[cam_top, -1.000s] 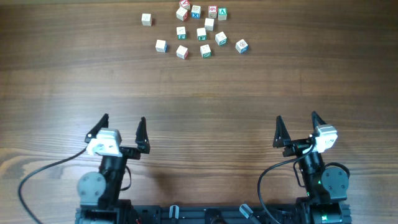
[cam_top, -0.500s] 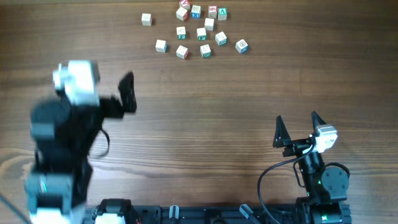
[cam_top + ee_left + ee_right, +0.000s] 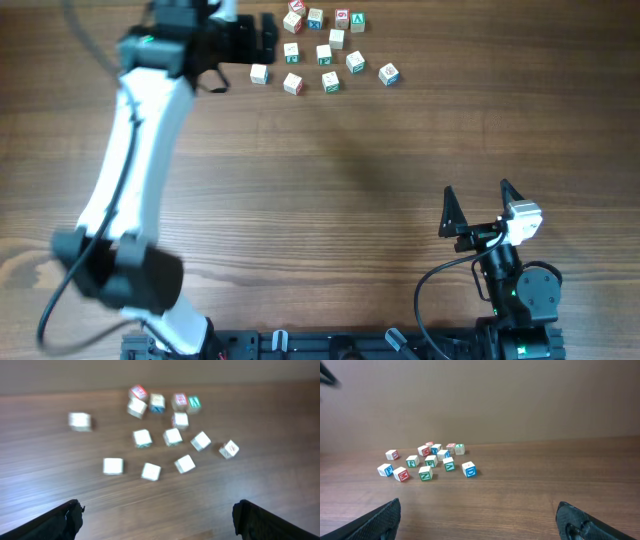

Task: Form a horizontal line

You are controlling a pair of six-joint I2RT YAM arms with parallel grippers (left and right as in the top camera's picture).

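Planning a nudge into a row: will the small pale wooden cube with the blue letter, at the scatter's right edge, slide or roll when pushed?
That blue-letter cube sits flat on a face, so it should probably slide, not roll. It looks rigid and likely light; being tiny, an off-centre push may twist it on the smooth wooden table.

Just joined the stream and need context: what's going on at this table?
A two-arm rig is meant to line letter cubes into a horizontal row. The left arm is stretched to the far side of the table, with the left hand open and empty at the left edge of the loose cluster. The right hand sits open near its base, far from the cubes. Most cubes lie scattered, with no finished row yet.
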